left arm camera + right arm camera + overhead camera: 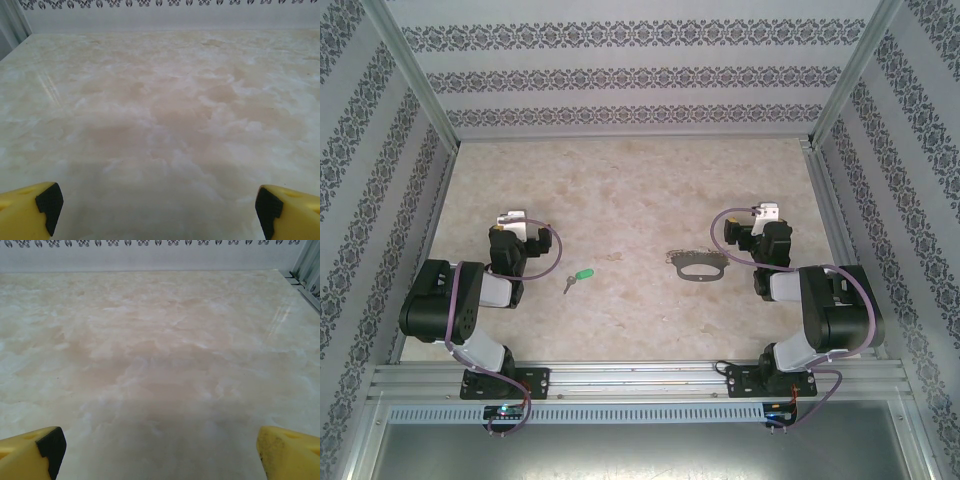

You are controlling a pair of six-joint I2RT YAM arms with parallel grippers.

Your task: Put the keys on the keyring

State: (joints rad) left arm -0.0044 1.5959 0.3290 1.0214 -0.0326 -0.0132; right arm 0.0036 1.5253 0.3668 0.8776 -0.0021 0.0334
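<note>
1. Top view first. We have the key [578, 277] lying flat on the marbled table [630, 180], at about 8 o'clock from the table's middle. Its green head points to 2 o'clock and its silver blade to 8 o'clock.
2. Same view. The keyring [698, 267] lies flat at about 4 o'clock from the middle. Its grey loop sits on the near side, with the little chain running along its 12 o'clock edge and trailing off toward 10 o'clock. Key and keyring are well apart and nothing joins them. The key sits at 9 o'clock of the ring.
3. Still up top. The left arm [450, 305] is folded at the left, with the key near its wrist at 4 o'clock. The right arm [835, 310] is folded at the right, with the keyring just beside its wrist at 9 o'clock. Neither arm touches either thing, and from here we cannot tell how the jaws stand.
4. Over to the left wrist. The left gripper [158, 207] is spread wide, its yellow black-padded fingertips [49, 205] out at 8 and 4 o'clock in the frame. There is bare marbled table between them and it holds nothing.
5. Now the right wrist. The right gripper [160, 450] is also spread wide and holds nothing. We see bare tabletop running up to the patterned wall [150, 255] at 12 o'clock.
</note>
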